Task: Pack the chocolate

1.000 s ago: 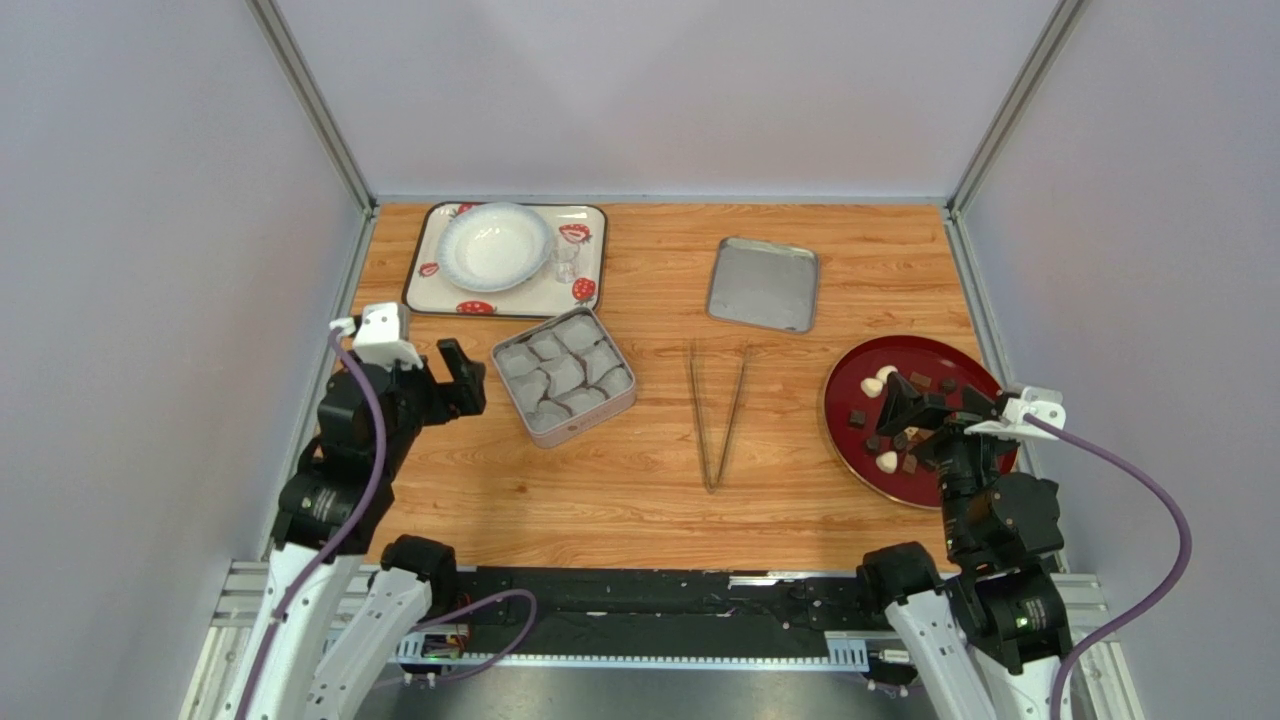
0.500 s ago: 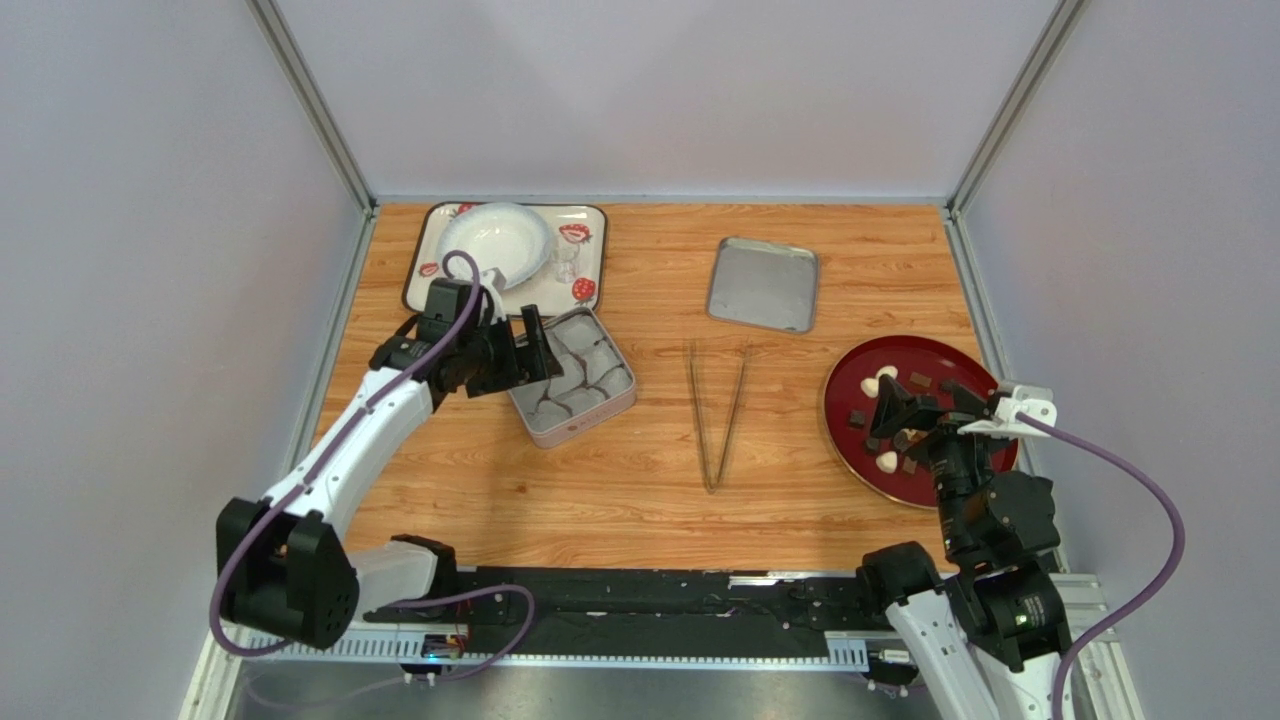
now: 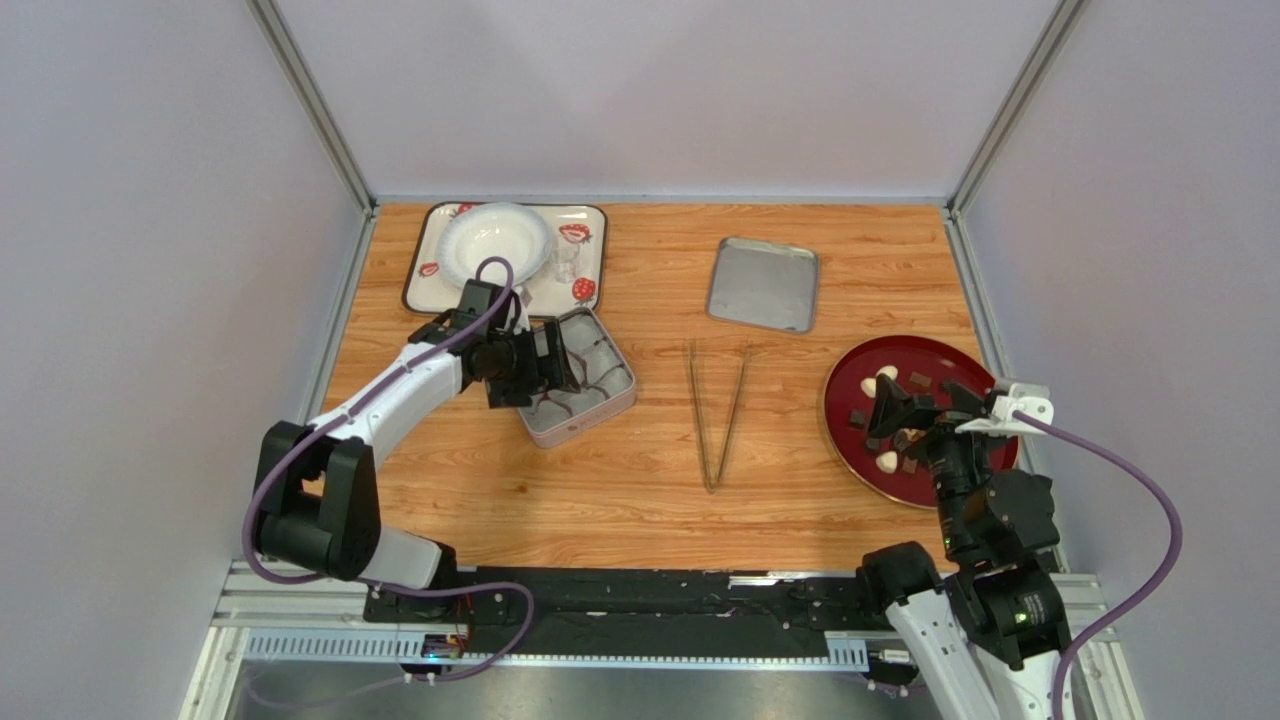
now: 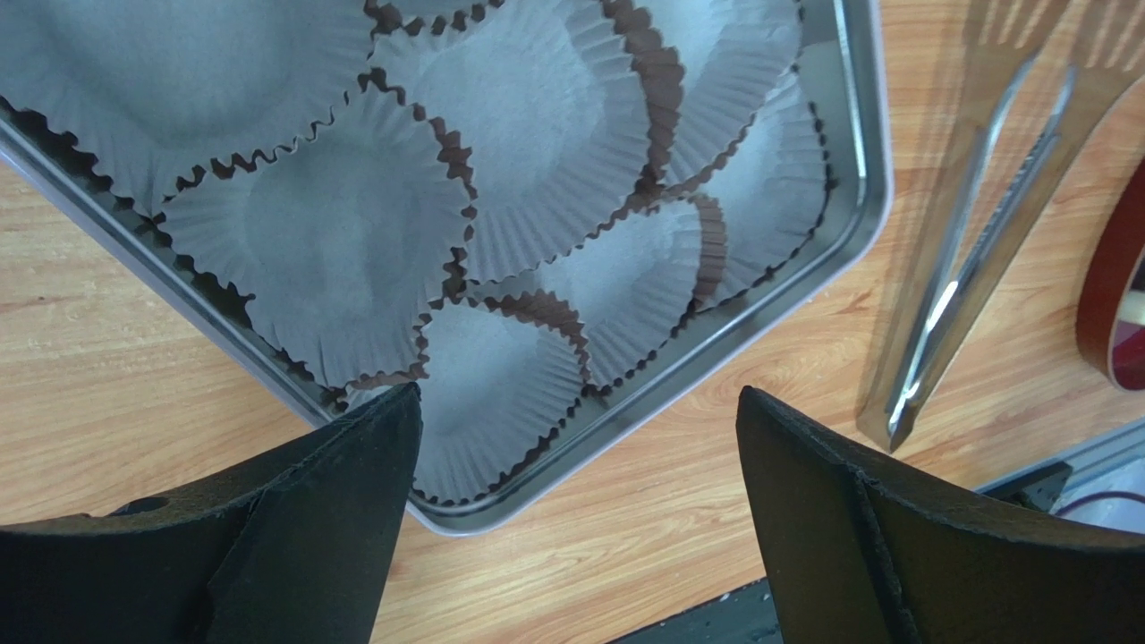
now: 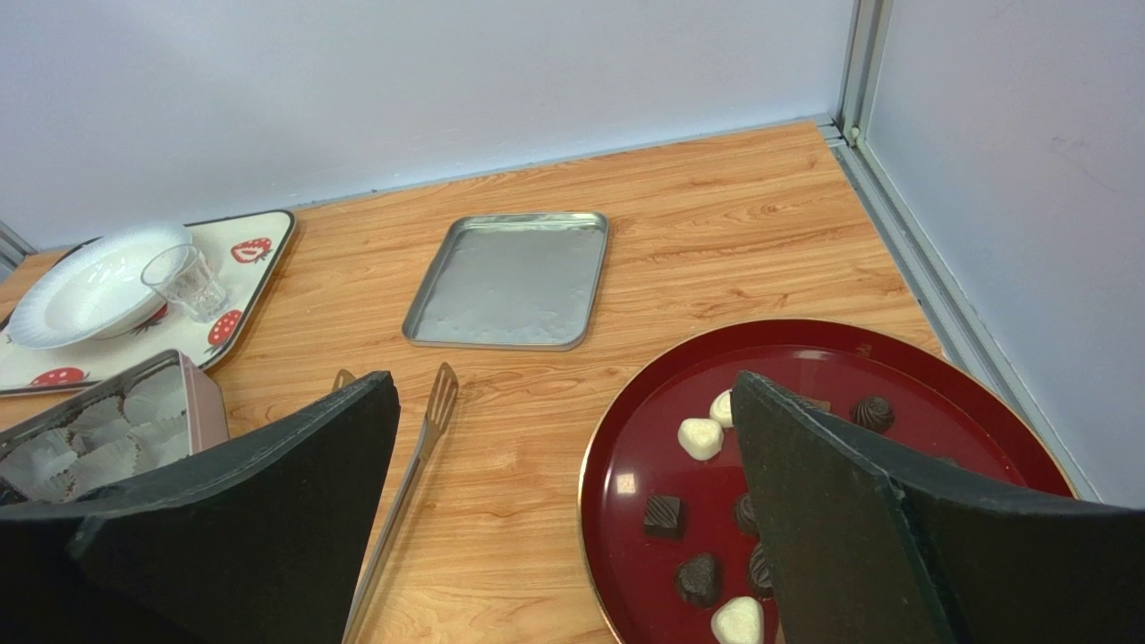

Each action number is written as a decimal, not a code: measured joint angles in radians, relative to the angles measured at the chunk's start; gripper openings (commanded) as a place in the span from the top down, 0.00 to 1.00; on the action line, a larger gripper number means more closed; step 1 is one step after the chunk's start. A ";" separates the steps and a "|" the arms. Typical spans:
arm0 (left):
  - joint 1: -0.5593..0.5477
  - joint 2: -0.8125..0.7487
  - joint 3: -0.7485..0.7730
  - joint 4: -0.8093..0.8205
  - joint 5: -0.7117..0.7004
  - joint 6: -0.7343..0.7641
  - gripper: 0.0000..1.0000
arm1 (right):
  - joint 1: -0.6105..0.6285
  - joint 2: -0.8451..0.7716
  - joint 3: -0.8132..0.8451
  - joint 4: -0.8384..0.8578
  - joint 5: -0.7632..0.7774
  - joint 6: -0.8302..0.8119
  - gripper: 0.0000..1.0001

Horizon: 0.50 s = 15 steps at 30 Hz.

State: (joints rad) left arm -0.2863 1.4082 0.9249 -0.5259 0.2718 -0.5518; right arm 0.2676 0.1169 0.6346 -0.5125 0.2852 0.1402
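The chocolate point(image 3: 872, 387) lies on a red plate point(image 3: 849, 393) at the right: dark squares and lumps point(image 5: 661, 515) and a few cream-white pieces point(image 5: 699, 438). My right gripper point(image 3: 891, 413) hovers open and empty over the plate's left part point(image 5: 565, 383). The square metal tin point(image 3: 619, 393) at centre left holds several empty grey paper cups point(image 4: 323, 228). My left gripper point(image 3: 559, 365) is open and empty just above the tin's near-left part point(image 4: 575, 396), one finger over a cup, the other over the wood beside the tin's edge.
Metal tongs point(image 3: 717, 413) lie on the wood between the tin and the plate. The tin's lid point(image 3: 763, 284) lies flat at the back. A strawberry-print tray point(image 3: 586, 225) at the back left carries a white bowl point(image 3: 493, 245) and a small glass point(image 3: 564, 263).
My left arm has reached out from its folded pose at the near left, and its open gripper is now over the tin. The right gripper has barely moved.
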 measured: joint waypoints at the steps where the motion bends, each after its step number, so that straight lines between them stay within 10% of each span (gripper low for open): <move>1: 0.000 0.014 0.000 -0.003 0.000 0.001 0.05 | 0.000 0.002 0.000 0.001 0.000 0.000 0.01; 15: 0.000 0.041 0.034 -0.159 -0.187 0.040 0.05 | 0.000 0.022 0.000 0.002 -0.008 -0.007 0.01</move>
State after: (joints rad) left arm -0.2867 1.4490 0.9585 -0.6849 0.0845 -0.5121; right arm 0.2680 0.1387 0.6346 -0.5106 0.2775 0.1329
